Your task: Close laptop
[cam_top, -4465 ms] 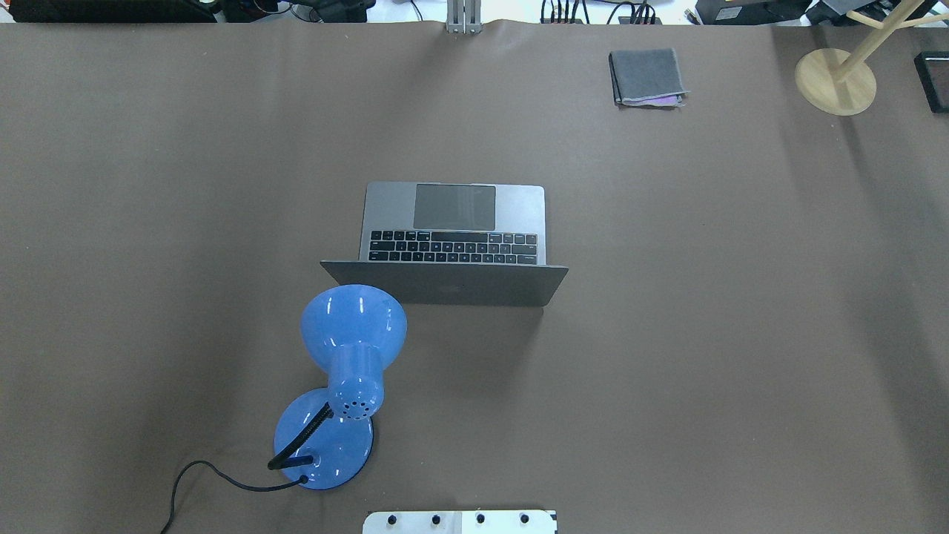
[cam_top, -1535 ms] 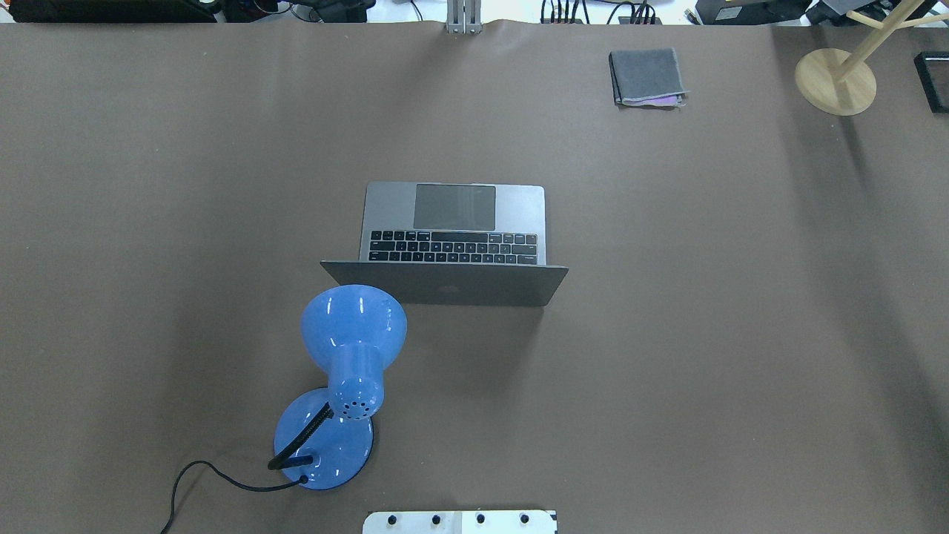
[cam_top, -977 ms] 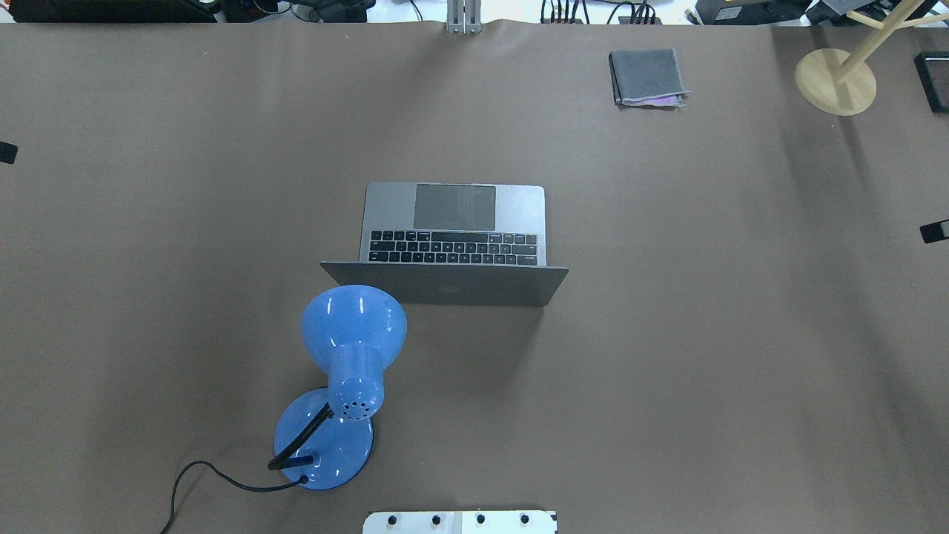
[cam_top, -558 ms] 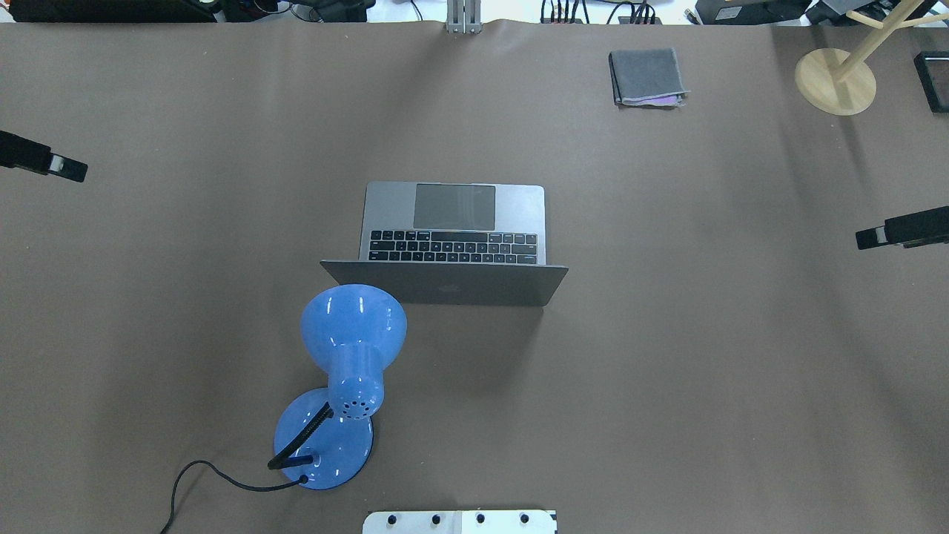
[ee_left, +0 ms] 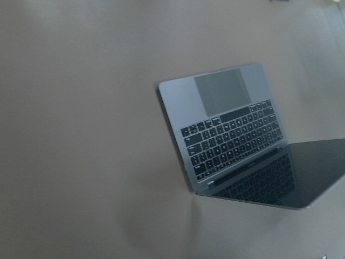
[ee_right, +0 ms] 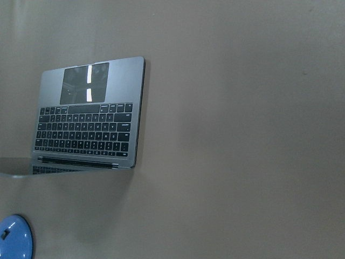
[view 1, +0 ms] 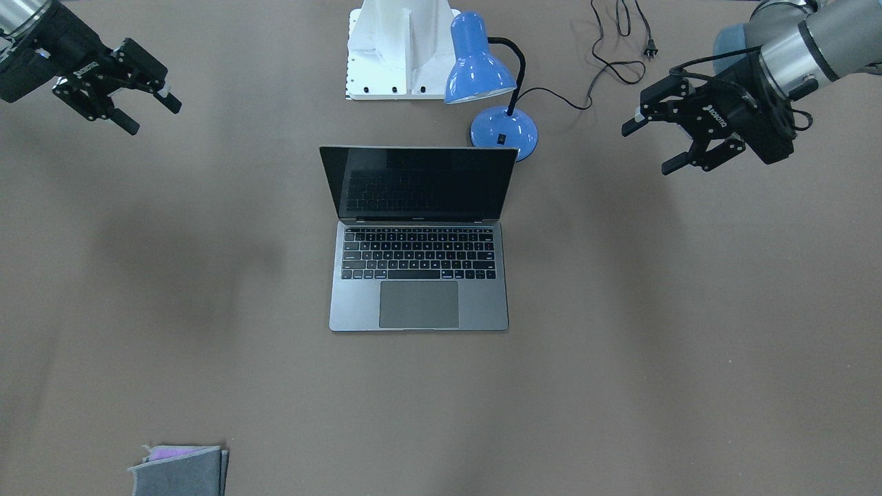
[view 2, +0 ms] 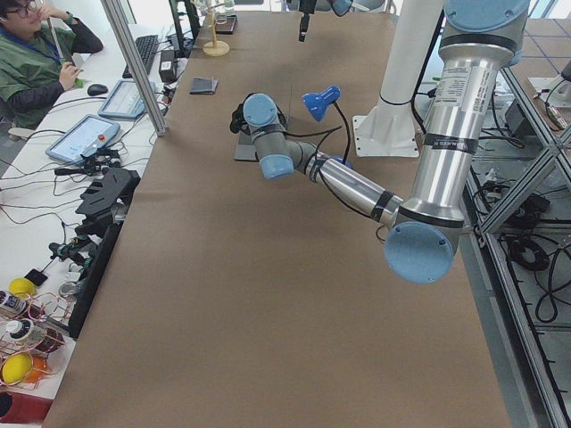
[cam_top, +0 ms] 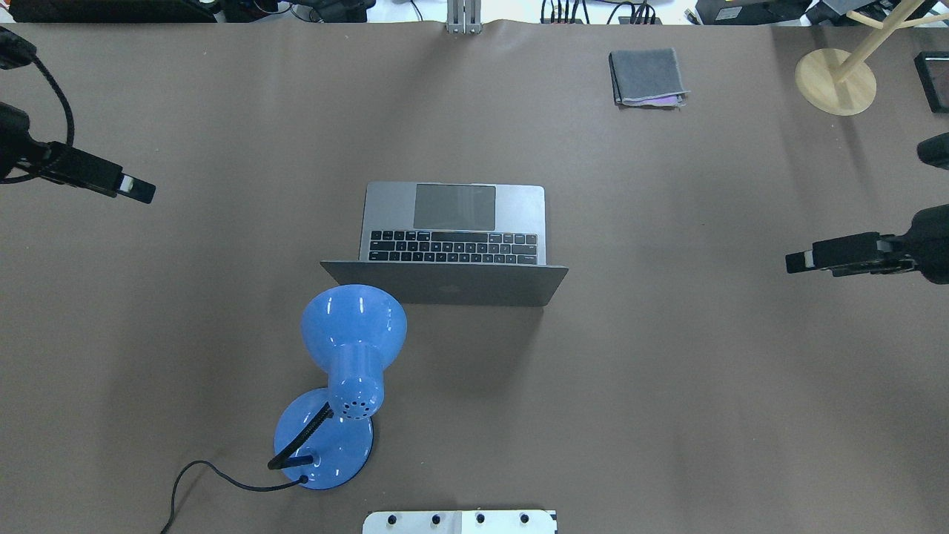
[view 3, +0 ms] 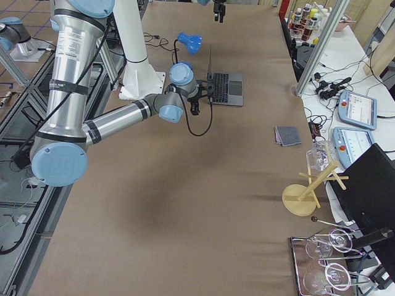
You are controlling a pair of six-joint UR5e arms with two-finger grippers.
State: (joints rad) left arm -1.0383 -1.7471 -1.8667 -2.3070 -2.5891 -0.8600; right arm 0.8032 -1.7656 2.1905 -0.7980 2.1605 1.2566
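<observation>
Two grippers are hovering over the table (view 1: pixel 654 358), both with fingers spread wide and gripping nothing. The left gripper (view 1: pixel 645 150) is hanging well off one side of the laptop (view 1: pixel 418 275) and the right gripper (view 1: pixel 155 118) well off the other, so the laptop is sitting between them, touched by neither. Its lid is standing open, the screen dark. The lamp (view 1: pixel 480 62) is standing just behind the lid, nearer the left gripper. A cloth (view 1: pixel 180 472) is lying far off on the right gripper's side.
</observation>
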